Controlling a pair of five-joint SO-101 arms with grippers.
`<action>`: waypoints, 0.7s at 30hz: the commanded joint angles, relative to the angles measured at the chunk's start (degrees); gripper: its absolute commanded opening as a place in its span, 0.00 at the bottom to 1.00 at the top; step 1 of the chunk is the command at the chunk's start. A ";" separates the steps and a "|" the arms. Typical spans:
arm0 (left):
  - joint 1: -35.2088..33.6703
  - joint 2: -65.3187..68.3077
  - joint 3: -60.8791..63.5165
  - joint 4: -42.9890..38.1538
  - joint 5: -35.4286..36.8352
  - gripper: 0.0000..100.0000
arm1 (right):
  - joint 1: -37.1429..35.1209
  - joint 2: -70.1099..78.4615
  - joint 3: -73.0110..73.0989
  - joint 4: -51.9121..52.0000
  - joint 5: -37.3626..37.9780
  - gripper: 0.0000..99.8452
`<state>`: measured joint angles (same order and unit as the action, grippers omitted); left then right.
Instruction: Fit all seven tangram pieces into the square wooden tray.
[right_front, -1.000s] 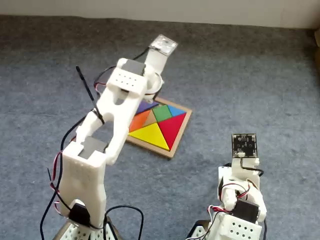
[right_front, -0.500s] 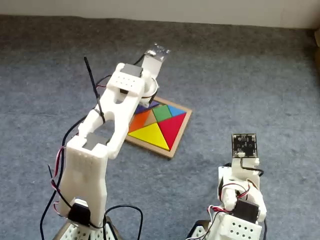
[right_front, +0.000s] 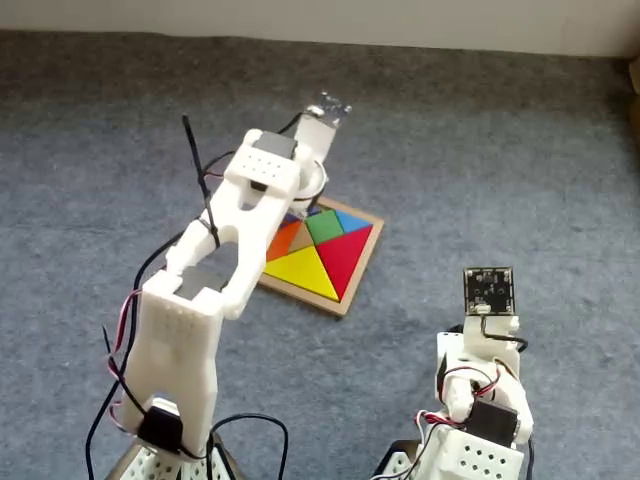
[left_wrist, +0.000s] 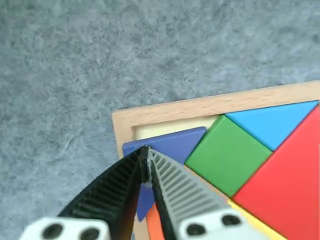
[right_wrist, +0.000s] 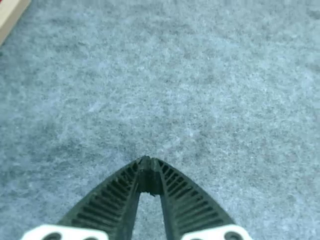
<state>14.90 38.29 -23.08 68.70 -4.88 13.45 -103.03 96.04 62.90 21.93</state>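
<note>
The square wooden tray (right_front: 349, 291) lies mid-carpet holding coloured pieces. My left arm (right_front: 262, 196) stretches over its far left part. In the left wrist view my left gripper (left_wrist: 145, 151) is shut, its tips resting on the dark blue piece (left_wrist: 172, 144) by the tray's corner (left_wrist: 122, 120). A pale strip of bare tray floor (left_wrist: 165, 130) shows beside that piece. Around it sit the green square (left_wrist: 228, 161), light blue triangle (left_wrist: 272, 122), red triangle (left_wrist: 290, 185) and an orange piece (left_wrist: 155, 227). My right gripper (right_wrist: 149, 161) is shut over bare carpet with nothing in it.
Grey carpet surrounds the tray on all sides. The right arm (right_front: 480, 400) sits folded near the front right, apart from the tray. A tray corner (right_wrist: 9, 16) shows at the edge of the right wrist view. A pale wall base runs along the back.
The left arm has moved slightly lower over the tray's far left corner. The right arm has not moved.
</note>
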 joint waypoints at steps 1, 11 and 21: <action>2.59 -0.13 -1.80 0.26 -0.35 0.01 | 0.75 -0.84 5.58 -0.04 0.00 0.01; 1.27 -9.19 -0.31 1.41 1.49 0.01 | 0.75 -0.84 5.58 -0.04 0.00 0.01; -5.67 -15.16 11.65 -2.11 6.07 0.01 | 0.75 -0.84 5.58 -0.04 0.00 0.01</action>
<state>9.89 24.66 -13.05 68.62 0.40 13.45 -103.03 96.04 62.90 21.93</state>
